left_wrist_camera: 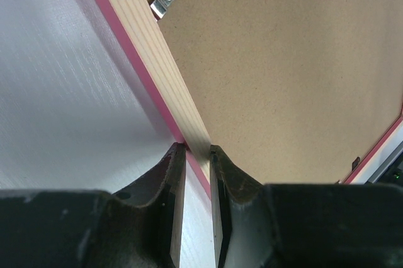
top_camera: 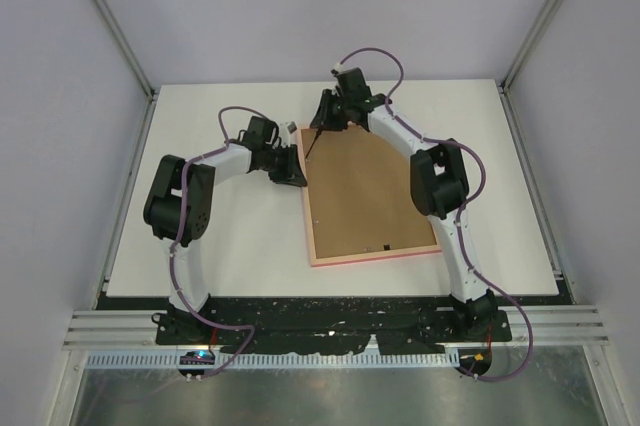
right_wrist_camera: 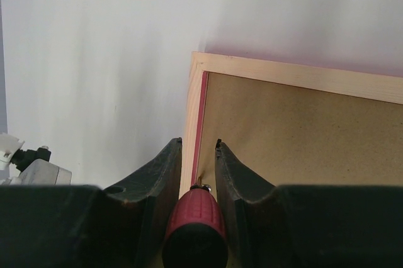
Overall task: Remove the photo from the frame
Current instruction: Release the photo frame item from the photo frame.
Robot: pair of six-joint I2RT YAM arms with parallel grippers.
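Note:
The pink frame lies face down on the white table, its brown backing board facing up. The photo is hidden beneath the board. My left gripper is shut on the frame's left rail, one finger on each side of the pale wood, gripper. My right gripper hovers over the far left corner of the frame, gripper shut on a red-handled screwdriver. The tool's tip points down at the seam between rail and backing board.
A small metal retaining clip sits on the left rail, reaching over the backing board. A small dark tab lies near the board's front edge. White table surrounds the frame, with enclosure walls left and right.

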